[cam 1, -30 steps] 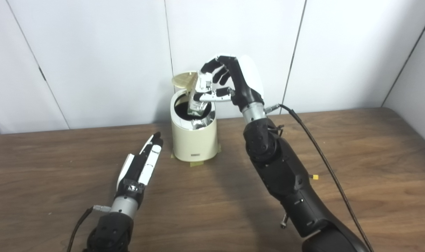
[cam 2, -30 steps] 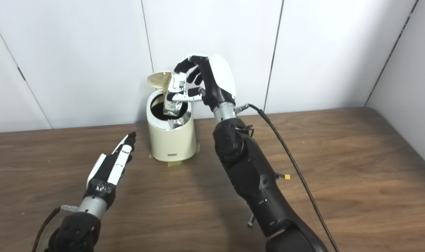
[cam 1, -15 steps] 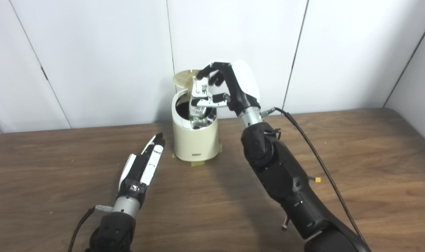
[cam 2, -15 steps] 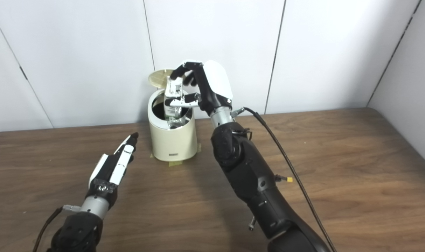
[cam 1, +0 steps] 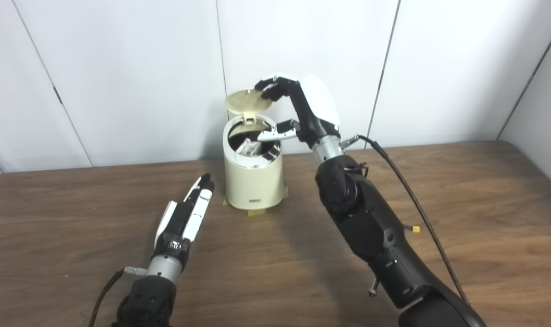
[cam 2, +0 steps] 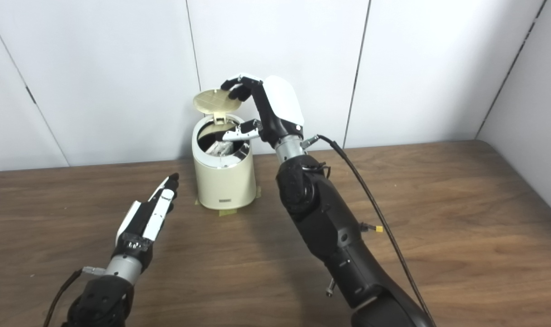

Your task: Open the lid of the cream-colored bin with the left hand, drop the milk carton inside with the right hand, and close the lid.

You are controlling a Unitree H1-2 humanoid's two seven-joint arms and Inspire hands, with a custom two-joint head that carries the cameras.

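- Right now your milk carton [cam 1: 249, 147] lies inside the cream-colored bin [cam 1: 253, 181], a pale crumpled shape showing just below the rim.
- You can see the lid [cam 1: 248, 100] standing raised on its hinge at the back of the bin, tilted so its underside faces you.
- Your right hand [cam 1: 302, 113] hangs above the bin's opening with nothing in it; its fingers [cam 1: 275, 88] are spread and curled toward the lid's right edge, and you cannot tell from either view whether they touch it.
- Your right thumb [cam 2: 240, 131] reaches out level over the bin's right rim.
- Your left hand [cam 1: 187, 215] lies low over the table [cam 1: 461, 190], just left of the bin and apart from it, fingers straight, held together and pointing level and forward, holding nothing.
- You will notice strips of yellowish tape [cam 1: 256, 211] under the bin's base.
- A black cable [cam 1: 411, 195] runs from your right wrist down along the arm.
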